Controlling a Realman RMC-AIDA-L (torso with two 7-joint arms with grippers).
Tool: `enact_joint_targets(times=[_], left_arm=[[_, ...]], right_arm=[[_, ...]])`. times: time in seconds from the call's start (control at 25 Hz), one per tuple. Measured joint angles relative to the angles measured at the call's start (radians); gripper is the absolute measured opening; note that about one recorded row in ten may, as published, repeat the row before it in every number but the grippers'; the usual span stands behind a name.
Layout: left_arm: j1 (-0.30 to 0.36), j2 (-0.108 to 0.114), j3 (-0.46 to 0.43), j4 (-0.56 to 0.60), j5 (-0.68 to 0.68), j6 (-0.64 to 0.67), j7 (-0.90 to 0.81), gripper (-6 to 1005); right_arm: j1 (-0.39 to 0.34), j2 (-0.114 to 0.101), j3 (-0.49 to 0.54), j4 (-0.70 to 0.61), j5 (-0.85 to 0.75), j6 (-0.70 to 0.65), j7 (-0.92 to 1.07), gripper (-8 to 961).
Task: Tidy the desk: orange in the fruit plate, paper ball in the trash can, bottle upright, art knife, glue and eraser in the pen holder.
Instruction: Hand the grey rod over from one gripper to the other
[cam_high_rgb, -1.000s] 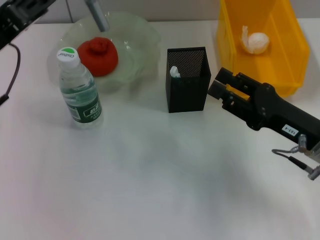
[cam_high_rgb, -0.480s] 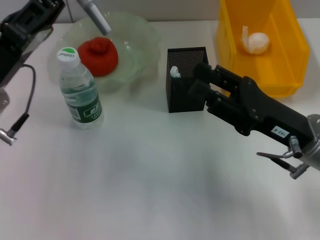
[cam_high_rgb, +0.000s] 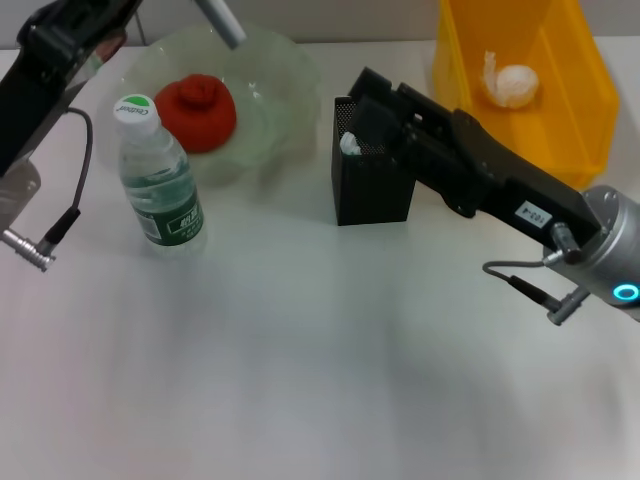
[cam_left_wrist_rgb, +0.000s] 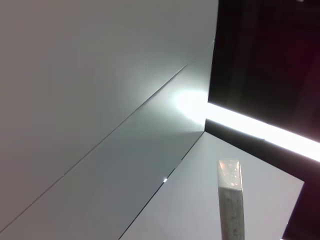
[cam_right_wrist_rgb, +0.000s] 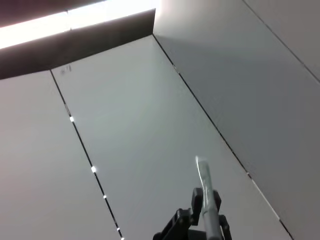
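Right gripper (cam_high_rgb: 362, 108) reaches over the tall square black mesh pen holder (cam_high_rgb: 373, 185) mid-table; whether its jaws are open, cannot tell. Left gripper (cam_high_rgb: 100, 15) sits at the far left corner, its jaws also unclear. Red-orange round orange (cam_high_rgb: 197, 111) lies in the pale-green scalloped glass fruit plate (cam_high_rgb: 285, 90). Clear green-labelled bottle (cam_high_rgb: 158, 180) stands upright just beside the plate. Crumpled white paper ball (cam_high_rgb: 510, 84) rests inside the yellow plastic trash can (cam_high_rgb: 580, 120), far right corner.

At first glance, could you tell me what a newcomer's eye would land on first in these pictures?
Probably the right gripper, its black arm reaching across the white desk to the rim of the pen holder. Next comes the bright yellow trash can at the far right with the paper ball inside. On the left, the orange sits in the fruit plate behind the upright bottle.
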Motion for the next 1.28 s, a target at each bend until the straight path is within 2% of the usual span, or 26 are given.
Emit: enact_joint_targets(times=[0.2,0.6,0.72,0.84,1.0,1.04,1.08,1.12,1.2,1.28], left_arm=[[-0.021,0.000,0.008,-0.001,-0.008,0.004,0.001,126],[-0.027,0.000,0.015,0.003,-0.004,-0.002,0.003,126],[-0.027,0.000,0.015,0.003,-0.004,-0.002,0.003,126],[-0.016,0.015,0.092,0.091,0.074,-0.037,-0.021,126],[0.007,0.032,0.095,0.227,0.257,-0.082,-0.120,126],[0.007,0.032,0.095,0.227,0.257,-0.082,-0.120,126],[0.010,0.039,0.093,0.255,0.301,-0.090,-0.148,126],[0.016,0.062,0.082,0.359,0.433,-0.109,-0.235,126],[0.020,0.072,0.065,0.421,0.511,-0.118,-0.286,126],[0.021,0.076,0.053,0.453,0.550,-0.121,-0.309,126]], right_arm=[[0.040,0.000,0.008,0.033,-0.007,0.007,-0.001,544],[0.037,0.000,0.008,0.030,-0.007,0.007,-0.001,543],[0.027,-0.001,0.005,-0.007,-0.008,-0.005,0.025,543],[-0.016,-0.009,-0.007,-0.158,-0.011,-0.026,0.167,543],[-0.111,-0.013,-0.037,-0.500,-0.057,-0.016,0.433,543],[-0.132,-0.013,-0.037,-0.586,-0.076,-0.015,0.487,543],[-0.146,-0.013,-0.035,-0.641,-0.094,-0.014,0.523,543],[-0.160,-0.014,-0.032,-0.703,-0.108,-0.014,0.557,543],[-0.184,-0.020,-0.031,-0.794,-0.123,-0.013,0.611,543],[-0.187,-0.023,-0.030,-0.802,-0.125,-0.012,0.617,543]])
